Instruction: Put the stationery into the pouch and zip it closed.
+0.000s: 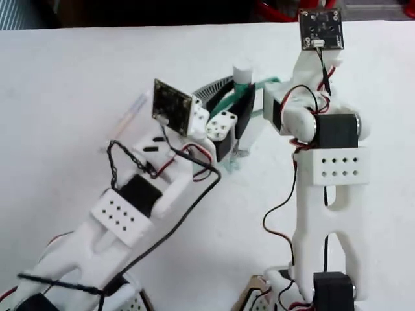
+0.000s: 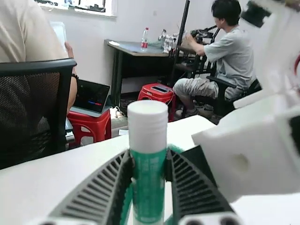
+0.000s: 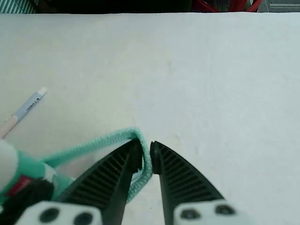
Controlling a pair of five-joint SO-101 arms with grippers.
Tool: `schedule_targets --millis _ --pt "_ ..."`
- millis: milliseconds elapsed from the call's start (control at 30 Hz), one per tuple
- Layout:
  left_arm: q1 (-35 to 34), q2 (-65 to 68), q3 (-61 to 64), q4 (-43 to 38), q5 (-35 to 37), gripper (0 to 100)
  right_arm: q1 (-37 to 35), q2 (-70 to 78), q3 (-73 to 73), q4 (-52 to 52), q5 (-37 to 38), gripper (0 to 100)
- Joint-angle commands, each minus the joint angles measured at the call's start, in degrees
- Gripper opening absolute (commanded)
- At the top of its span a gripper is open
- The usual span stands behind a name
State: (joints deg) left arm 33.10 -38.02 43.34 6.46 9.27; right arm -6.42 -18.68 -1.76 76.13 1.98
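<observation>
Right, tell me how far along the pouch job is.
Nothing looks finished yet. In hand: the left gripper clamps the glue stick upright, and the right gripper pinches a green cord. Left to do: the pen lies loose on the table, the glue stick has to go in, and zipping comes last.

- We see a flat white table top (image 1: 78, 71) spanning the high view.
- Past its far edge, at about one o'clock from the table's middle, there is a red rounded plastic thing (image 1: 279, 10), partly cut off.
- At eleven o'clock, in the far corner, we see a pale striped surface (image 1: 19, 13); we cannot tell what it is.
- In the left wrist view, a black mesh-backed chair (image 2: 33, 108) stands beyond the table.
- Just beside it, a red plastic stool (image 2: 89, 126) seems to carry an open dark-screened laptop (image 2: 91, 97).
- A second red stool (image 2: 159, 93) stands near a dark desk (image 2: 136, 49) by the white wall (image 2: 93, 33).
- A clear red-capped bottle (image 2: 145, 38) stands upright on that desk.
</observation>
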Motion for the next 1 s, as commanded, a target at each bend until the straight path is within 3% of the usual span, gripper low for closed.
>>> schedule_targets --millis 0,67,167,533,733,867,967 --pt "-1.63 1.45 -3.08 -1.76 -0.44 3 0.4 0.84 0.62 -0.04 -0.09 2.1" --pt "-2.07 0.84 -2.81 -0.79 0.0 9 0.4 0.84 0.62 -0.13 -0.09 2.1" --pt "-2.59 -2.07 -4.04 7.38 2.99 17 0.31 0.84 0.62 -0.13 -0.09 2.1" --pt "-8.84 -14.2 -15.3 29.01 3.16 18 0.22 0.84 0.7 -0.22 -0.44 2.1" --pt "-24.66 -20.09 -13.54 36.75 -6.51 18 0.22 0.84 1.49 -0.4 -0.44 2.1" --pt "-35.47 -13.67 -10.73 41.85 -10.02 18 0.22 0.84 1.58 -1.01 -0.44 2.1" --pt "-38.81 -6.81 -9.93 44.31 -15.82 18 0.22 0.84 1.58 -1.01 -0.44 2.1"
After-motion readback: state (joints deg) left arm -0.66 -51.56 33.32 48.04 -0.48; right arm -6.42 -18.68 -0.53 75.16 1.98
